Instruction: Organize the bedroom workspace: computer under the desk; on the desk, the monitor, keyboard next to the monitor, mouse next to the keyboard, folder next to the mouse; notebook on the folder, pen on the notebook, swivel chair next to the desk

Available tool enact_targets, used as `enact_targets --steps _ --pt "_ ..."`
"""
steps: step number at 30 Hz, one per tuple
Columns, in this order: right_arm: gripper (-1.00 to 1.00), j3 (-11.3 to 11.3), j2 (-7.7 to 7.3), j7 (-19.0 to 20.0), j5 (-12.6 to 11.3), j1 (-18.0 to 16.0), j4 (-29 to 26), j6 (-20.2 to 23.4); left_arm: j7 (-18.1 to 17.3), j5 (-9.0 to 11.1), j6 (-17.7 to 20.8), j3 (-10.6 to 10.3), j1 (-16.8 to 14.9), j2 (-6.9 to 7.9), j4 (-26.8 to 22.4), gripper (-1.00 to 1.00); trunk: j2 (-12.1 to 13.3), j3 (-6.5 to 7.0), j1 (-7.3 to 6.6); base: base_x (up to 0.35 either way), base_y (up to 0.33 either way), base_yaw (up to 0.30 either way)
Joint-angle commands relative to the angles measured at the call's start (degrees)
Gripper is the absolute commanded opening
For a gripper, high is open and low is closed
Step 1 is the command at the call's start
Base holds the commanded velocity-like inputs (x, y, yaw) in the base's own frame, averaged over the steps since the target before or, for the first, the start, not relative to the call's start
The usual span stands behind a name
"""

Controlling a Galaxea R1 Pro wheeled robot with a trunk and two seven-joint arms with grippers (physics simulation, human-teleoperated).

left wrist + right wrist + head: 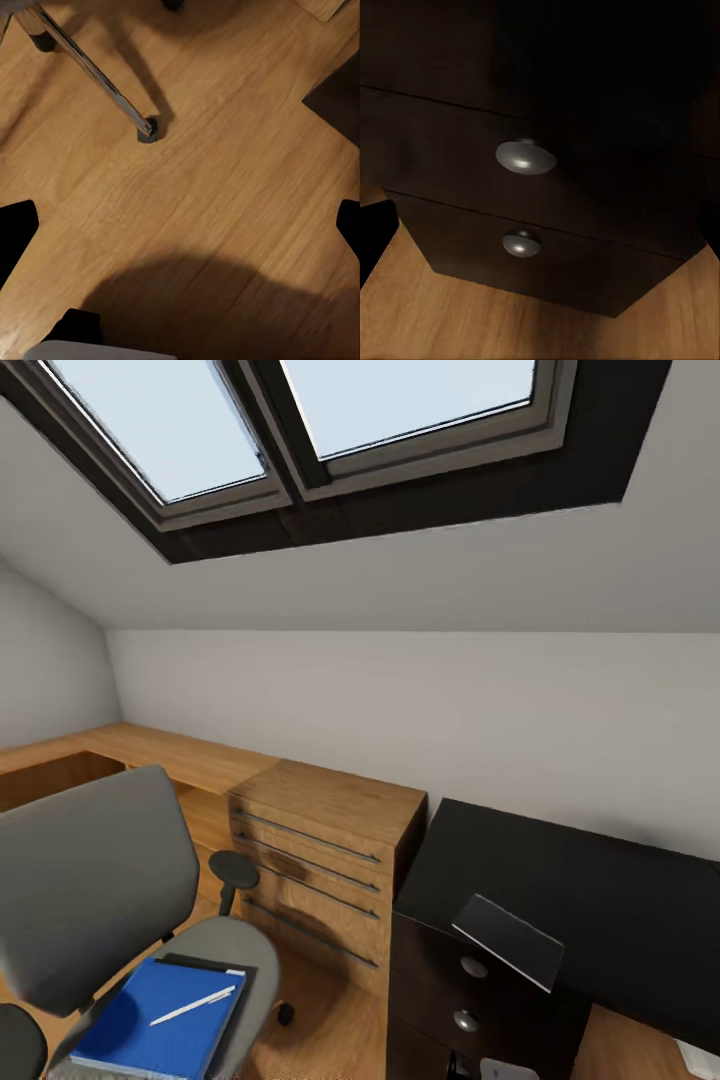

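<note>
You face the bedroom's sloped grey wall (400,700), with the dark-framed skylight (300,440) at 12 o'clock in your head view. The black-topped desk (600,900) fills 4 o'clock, its dark drawer unit (547,225) showing 2 round silver knobs (526,157) to your right wrist camera. A low light-wood cabinet (320,850) stands just left of it. The swivel chair (90,880) sits at 8 o'clock, and your left wrist camera sees one chrome leg (90,71) over the wood floor (210,195). On the seat lies the blue folder (150,1025), the white pen (193,1006) on top, a dark notebook (195,963) edge under its far side. A dark flat panel (508,940) tilts at the desk's near corner. You cannot tell either claw's state here.
</note>
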Motion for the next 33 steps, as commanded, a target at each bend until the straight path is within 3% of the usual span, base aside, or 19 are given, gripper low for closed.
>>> enact_targets --steps 1,8,33 --pt "1.00 0.5 -0.04 -0.3 -0.5 -0.1 0.0 -0.3 0.4 0.1 0.2 -0.1 0.0 0.02 -0.1 1.00 0.0 -0.10 0.00 0.000 0.000 0.242" --pt "1.00 0.6 0.02 -0.3 -0.5 -0.1 0.0 -0.3 0.4 0.1 -3.5 -0.3 0.0 -0.08 0.9 1.00 0.0 -0.44 0.00 0.000 0.000 0.240" --pt "1.00 0.6 0.03 -0.3 -0.5 -0.1 0.0 -0.3 0.4 0.0 -4.2 -0.4 0.0 -0.09 1.8 1.00 0.0 -1.68 0.00 0.000 0.000 0.237"
